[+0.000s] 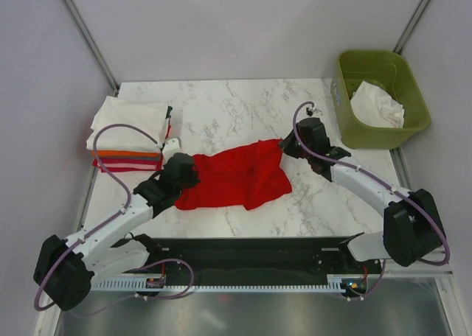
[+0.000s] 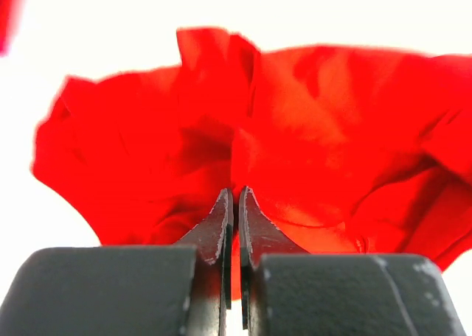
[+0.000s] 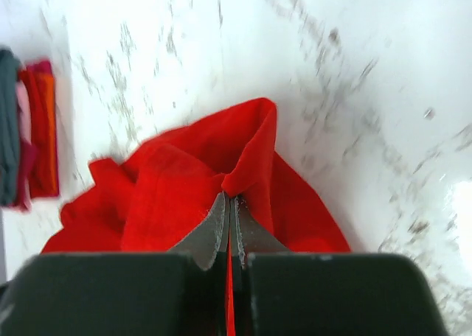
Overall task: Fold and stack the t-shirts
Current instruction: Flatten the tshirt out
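as left tool [image 2: 236,193], right tool [image 3: 230,197] pinch red t-shirt [image 1: 236,177], bin [image 1: 370,138] overhead only

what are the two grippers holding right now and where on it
Both hold the red t-shirt. The left gripper pinches cloth at its left edge; the right gripper pinches a raised fold at its far right corner.

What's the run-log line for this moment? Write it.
step: fold | left jaws: shut on red t-shirt | right jaws: shut on red t-shirt | folded stack: far left
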Robot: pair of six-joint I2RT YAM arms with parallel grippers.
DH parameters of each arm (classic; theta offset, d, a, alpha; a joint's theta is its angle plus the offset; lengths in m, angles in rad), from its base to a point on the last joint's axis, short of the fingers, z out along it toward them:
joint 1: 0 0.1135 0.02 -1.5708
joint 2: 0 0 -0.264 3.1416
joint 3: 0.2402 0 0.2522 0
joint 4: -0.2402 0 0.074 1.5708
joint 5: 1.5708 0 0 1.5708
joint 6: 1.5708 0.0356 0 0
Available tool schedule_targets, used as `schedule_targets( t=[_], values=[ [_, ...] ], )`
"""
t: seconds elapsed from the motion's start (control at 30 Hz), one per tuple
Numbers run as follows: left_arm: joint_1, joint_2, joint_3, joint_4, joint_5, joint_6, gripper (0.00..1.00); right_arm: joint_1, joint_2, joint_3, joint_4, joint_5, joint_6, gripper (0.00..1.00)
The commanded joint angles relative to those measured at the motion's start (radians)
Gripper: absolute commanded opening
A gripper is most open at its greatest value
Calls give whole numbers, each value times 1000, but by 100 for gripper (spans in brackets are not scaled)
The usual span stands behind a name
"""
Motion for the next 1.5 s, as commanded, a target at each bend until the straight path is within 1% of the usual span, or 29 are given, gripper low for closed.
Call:
schedule_targets(
  t=[0.0,0.03,0.07,0.17,0.2,0.27,0.3,0.37,0.4,0.43,0.47,0.5,0.53,0.57,0.6,0.63,0.67,0.7,0.77,0.8,0.83,0.87,0.9,0.93,1.0,1.13,1.3,1.37,1.47],
  values=[
    [93,-65,123,-42,53,72,2,-103,-18,121,-2,-93,-4,0],
    [96,-83,137,-51,47,76,2,-149,-51,128,-10,-98,-1,0],
    [96,-110,147,-59,43,82,2,-169,-71,129,-16,-100,1,0],
    [96,-227,127,-64,82,73,2,-252,-156,103,-58,-68,11,0],
    [96,-277,96,-65,118,64,2,-272,-176,62,-70,-51,18,0],
    [96,-319,53,-71,160,53,2,-332,-232,5,-99,1,48,1],
    [96,-339,0,-73,210,43,2,-350,-249,-60,-114,27,62,10],
    [96,-394,-59,-74,272,32,2,-399,-314,-131,-148,101,102,31],
    [96,-413,-114,-73,333,12,4,-409,-341,-198,-154,121,111,62],
    [94,-440,-140,-71,359,3,14,-415,-395,-223,-145,144,111,72],
    [94,-453,-161,-70,382,-5,21,-415,-416,-240,-136,149,102,78],
    [94,-463,-198,-70,411,-14,41,-413,-433,-245,-130,134,64,85],
    [94,-482,-212,-70,416,-16,50,-415,-452,-240,-125,112,39,86],
    [94,-490,-223,-71,416,-17,55,-413,-452,-237,-113,27,16,85],
    [94,-493,-235,-70,413,-19,61,-413,-449,-230,-78,-27,-40,79],
    [94,-491,-235,-70,409,-19,62,-407,-423,-222,-66,-81,-63,77],
    [94,-482,-234,-67,396,-19,64,-400,-403,-211,-58,-183,-88,72],
    [94,-473,-220,-64,390,-16,64,-384,-376,-179,-58,-219,-138,70],
    [94,-422,-202,-53,361,-5,65,-291,-273,-132,-79,-244,-189,67],
    [94,-402,-177,-44,350,7,70,-250,-235,-77,-103,-226,-208,66],
    [94,-376,-163,-42,337,13,73,-157,-160,-46,-116,-210,-246,66],
    [96,-352,-148,-42,301,20,77,-112,-123,-17,-127,-197,-260,65],
    [98,-298,-117,-44,287,33,79,-67,-52,41,-145,-177,-277,64],
    [99,-275,-102,-48,272,38,79,2,-20,68,-148,-167,-297,63],
    [107,-206,-70,-51,235,38,79,85,63,143,-160,-128,-320,62],
    [134,-122,-51,-22,211,21,78,169,172,258,-182,-48,-386,59],
    [183,-46,-45,39,214,7,77,252,354,430,-258,-6,-444,60],
    [200,-10,-37,56,217,16,77,269,399,473,-288,14,-465,62],
    [220,32,-25,71,223,30,77,292,456,487,-309,35,-476,62]
  ],
)
